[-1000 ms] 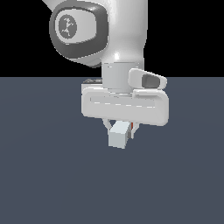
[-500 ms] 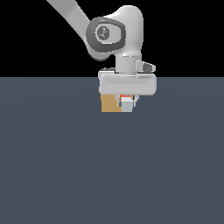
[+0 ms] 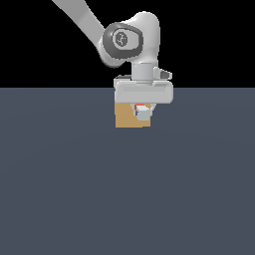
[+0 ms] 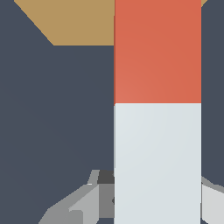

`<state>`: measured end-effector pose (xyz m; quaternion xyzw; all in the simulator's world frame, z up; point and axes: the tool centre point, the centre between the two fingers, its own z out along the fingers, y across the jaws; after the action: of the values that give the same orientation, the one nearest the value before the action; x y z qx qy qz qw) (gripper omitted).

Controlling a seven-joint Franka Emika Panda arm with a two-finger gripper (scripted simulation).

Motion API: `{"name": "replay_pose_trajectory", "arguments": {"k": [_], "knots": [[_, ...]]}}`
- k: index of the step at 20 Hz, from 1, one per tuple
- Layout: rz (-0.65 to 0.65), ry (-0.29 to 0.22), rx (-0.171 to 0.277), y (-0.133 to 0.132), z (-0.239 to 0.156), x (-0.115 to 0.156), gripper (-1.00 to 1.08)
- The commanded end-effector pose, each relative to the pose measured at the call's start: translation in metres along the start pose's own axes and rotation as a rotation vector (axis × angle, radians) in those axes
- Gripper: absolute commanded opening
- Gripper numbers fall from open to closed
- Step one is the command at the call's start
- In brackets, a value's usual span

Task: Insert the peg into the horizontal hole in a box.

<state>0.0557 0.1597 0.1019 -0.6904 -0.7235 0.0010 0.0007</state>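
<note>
Held in the hand [image 3: 142,110], the peg [image 3: 143,114] points away from the outside camera toward the box [image 3: 126,117], so that view shows mostly its pale grey end face with a sliver of red-orange above it. The hand hangs low over the dark tabletop [image 3: 127,189], just in front of the tan box, which stands behind it and reaches out toward the exterior view's left. In the wrist view the peg [image 4: 157,109] runs lengthwise through the picture, its pale half at the fingers [image 4: 83,203] and its red-orange half leading toward the box [image 4: 74,22], whose tan surface shows beside it at the top of the picture. The fingers are closed narrowly against the pale half, one on each side, so the grip looks firm and the bar level. As for progress, the pick-up and the carry to the box appear done; the insertion itself is what remains. The hole cannot be seen in either view, since the hand and the peg cover that part of the box's face, so I cannot tell whether the red tip has begun to enter, is touching the face, or is just short of it. What is left, by my reading, is a straight push along the peg's length, with the tip lined up on the opening.
</note>
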Motion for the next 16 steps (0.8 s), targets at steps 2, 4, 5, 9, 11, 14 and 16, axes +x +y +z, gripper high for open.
{"name": "replay_pose_trajectory", "arguments": {"k": [2,4,5,9,11,14,16], "knots": [[-0.002,0.000,-0.002,0.001,-0.001,0.000,-1.00],[-0.004,0.000,-0.004,0.002,-0.003,-0.001,-1.00],[-0.004,0.000,-0.004,0.002,-0.003,-0.001,-1.00],[-0.003,0.000,-0.001,0.001,-0.001,0.001,-1.00],[-0.003,0.000,-0.001,0.000,-0.001,0.006,-1.00],[-0.003,0.000,-0.001,0.000,-0.001,0.022,-1.00],[-0.003,0.000,-0.002,0.000,-0.002,0.037,-1.00]]}}
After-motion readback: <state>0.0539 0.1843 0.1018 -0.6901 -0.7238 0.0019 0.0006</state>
